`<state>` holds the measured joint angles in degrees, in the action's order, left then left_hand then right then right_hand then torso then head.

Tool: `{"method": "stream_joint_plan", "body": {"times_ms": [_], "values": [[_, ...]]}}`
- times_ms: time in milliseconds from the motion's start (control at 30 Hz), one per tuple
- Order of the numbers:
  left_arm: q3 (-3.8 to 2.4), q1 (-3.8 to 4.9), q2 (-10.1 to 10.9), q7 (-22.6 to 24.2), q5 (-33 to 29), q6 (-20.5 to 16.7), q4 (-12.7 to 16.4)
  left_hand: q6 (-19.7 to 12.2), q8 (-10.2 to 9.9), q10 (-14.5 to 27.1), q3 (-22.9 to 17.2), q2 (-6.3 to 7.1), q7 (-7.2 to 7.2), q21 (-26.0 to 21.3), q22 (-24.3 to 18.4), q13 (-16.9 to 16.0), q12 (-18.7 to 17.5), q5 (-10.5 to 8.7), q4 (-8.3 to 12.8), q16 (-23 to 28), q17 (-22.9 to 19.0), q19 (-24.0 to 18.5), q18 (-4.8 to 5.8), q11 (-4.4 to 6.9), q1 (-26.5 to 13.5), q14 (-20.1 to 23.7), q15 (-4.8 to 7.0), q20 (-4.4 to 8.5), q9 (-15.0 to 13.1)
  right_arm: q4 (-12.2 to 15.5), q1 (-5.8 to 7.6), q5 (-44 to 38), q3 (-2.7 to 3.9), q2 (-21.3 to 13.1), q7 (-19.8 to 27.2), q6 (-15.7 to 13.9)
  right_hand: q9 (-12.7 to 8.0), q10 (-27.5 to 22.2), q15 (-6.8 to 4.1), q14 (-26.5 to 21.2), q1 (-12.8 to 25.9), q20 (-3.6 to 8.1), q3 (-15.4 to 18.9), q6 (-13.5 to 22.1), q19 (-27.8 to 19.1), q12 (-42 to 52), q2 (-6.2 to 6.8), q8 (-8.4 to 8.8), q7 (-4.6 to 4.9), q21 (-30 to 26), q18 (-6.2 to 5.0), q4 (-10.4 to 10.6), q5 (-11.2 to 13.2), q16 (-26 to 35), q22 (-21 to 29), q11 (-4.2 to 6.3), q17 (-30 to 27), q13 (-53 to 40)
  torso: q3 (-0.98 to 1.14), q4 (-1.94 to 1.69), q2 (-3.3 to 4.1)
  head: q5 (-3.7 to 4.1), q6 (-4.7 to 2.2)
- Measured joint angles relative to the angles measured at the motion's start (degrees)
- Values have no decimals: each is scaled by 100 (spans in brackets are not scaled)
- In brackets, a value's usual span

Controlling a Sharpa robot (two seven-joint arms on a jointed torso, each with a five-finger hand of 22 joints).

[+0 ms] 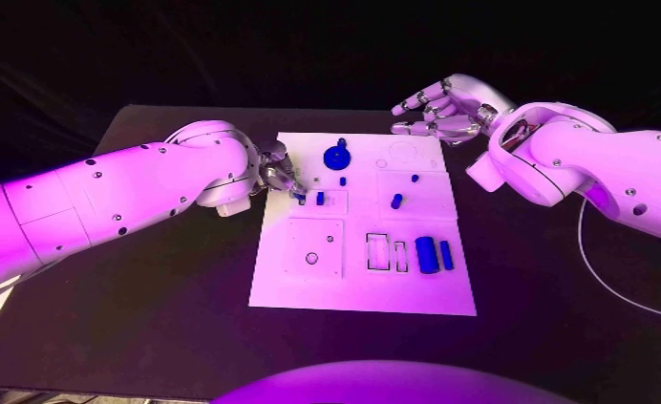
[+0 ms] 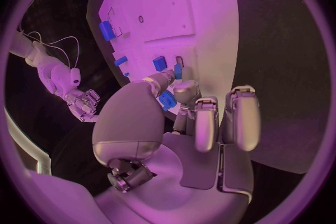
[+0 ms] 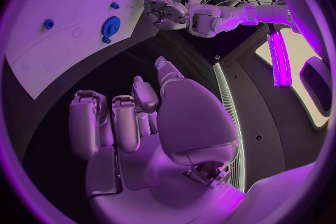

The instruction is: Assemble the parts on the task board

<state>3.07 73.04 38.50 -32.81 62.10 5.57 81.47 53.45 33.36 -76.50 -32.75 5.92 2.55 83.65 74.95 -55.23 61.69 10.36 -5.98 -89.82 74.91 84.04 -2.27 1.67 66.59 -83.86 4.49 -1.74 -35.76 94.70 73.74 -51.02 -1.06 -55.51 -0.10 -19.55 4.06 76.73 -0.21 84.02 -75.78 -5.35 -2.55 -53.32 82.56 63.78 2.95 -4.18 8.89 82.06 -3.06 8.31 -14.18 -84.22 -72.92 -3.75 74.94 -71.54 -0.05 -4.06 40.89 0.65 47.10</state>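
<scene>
While seen from the head view: white task board (image 1: 361,280) flat mid-table (image 1: 152,328); left hand (image 1: 277,175) at board's left edge, fingers pinched on a small blue part (image 1: 301,199) just over the board, beside another small blue part (image 1: 320,199) standing near a rectangular outline. Round blue knob (image 1: 337,155) toward the far side, short blue peg (image 1: 396,201) mid-board, large blue cylinder (image 1: 427,254) and thinner blue bar (image 1: 445,253) lying at the right of the near row of slots. Right hand (image 1: 448,110) off the board's far right corner, fingers apart and loosely curled, holding nothing. From the left wrist view: left hand (image 2: 183,102) with thumb and one finger closed on the small blue part (image 2: 167,100), other fingers extended; part just above the board (image 2: 203,11), close to two seated blue pieces (image 2: 160,63). From the right wrist view: right hand (image 3: 140,123) empty, fingers apart, well apart from the board (image 3: 42,50); knob (image 3: 111,26) and left hand (image 3: 167,13) visible across it. Judged step: seating the pinched part in its recess. To do well: keep pinch firm, square the part to the recess before lowering, descend straight, avoid nudging the neighbouring pieces, release only once seated.
</scene>
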Motion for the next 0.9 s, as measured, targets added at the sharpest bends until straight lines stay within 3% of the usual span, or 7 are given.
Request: {"method": "stream_joint_plan", "body": {"times_ms": [900], "values": [[-5,6,-67,-162,159,383,7,10,18,2,-24,32,8,0,-2,13,0,22,24,0,4,0,0,-2,-32,0,0,0,-6,1,-4,-3,-1,0,-22,16,0,0,0,0,0,0,0,0,0,0,0,0,0,0,0,0,0,0,0,0,-2,2,0,-5,-5,8,9]]}}
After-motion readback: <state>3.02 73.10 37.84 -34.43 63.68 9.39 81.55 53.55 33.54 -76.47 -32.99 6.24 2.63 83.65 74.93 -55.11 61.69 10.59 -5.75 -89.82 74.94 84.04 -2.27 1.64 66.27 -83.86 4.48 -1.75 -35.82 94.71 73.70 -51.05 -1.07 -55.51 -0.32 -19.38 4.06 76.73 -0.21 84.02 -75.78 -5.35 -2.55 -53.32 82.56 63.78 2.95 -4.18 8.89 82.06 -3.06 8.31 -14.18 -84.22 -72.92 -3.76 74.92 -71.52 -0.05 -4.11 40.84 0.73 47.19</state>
